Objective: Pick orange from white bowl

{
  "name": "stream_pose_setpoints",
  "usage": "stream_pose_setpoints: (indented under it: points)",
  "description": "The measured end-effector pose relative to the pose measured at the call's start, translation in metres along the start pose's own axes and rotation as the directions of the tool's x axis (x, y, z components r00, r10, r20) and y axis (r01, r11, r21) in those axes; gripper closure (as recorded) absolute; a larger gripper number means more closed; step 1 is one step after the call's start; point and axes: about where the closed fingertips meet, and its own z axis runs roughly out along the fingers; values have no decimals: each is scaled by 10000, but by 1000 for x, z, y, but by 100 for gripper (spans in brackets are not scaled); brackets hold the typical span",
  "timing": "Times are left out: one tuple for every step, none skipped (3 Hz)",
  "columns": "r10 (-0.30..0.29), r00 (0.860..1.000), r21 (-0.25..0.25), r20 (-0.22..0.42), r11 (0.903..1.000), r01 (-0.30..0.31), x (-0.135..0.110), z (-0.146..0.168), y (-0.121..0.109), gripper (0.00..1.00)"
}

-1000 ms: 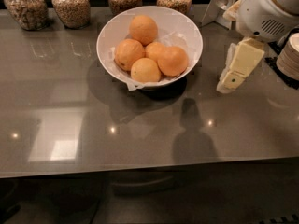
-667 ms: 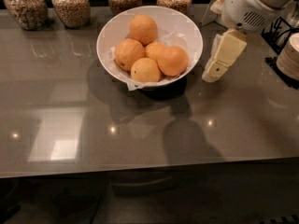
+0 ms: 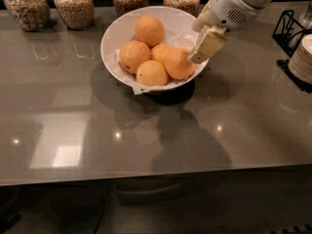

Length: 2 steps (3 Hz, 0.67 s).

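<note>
While beside orange [image 3: 178,65], end effector [image 3: 199,56].

The pincer [image 3: 199,55] hangs at the right rim of the white bowl [image 3: 110,37], just beside the orange [image 3: 178,65].

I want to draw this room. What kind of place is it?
Probably a kitchen or café counter. Glass jars of grain line the back of the countertop, a white bowl holds oranges, and dishes are stacked at right. The gripper hangs over the bowl's right rim.
</note>
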Motion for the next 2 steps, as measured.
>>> stream_pose_setpoints:
  points:
    - [-125, 9998, -185, 124, 9997, 127, -8, 15, -5, 41]
    - [-170, 9997, -389, 157, 9991, 176, -11, 30, -7, 39]
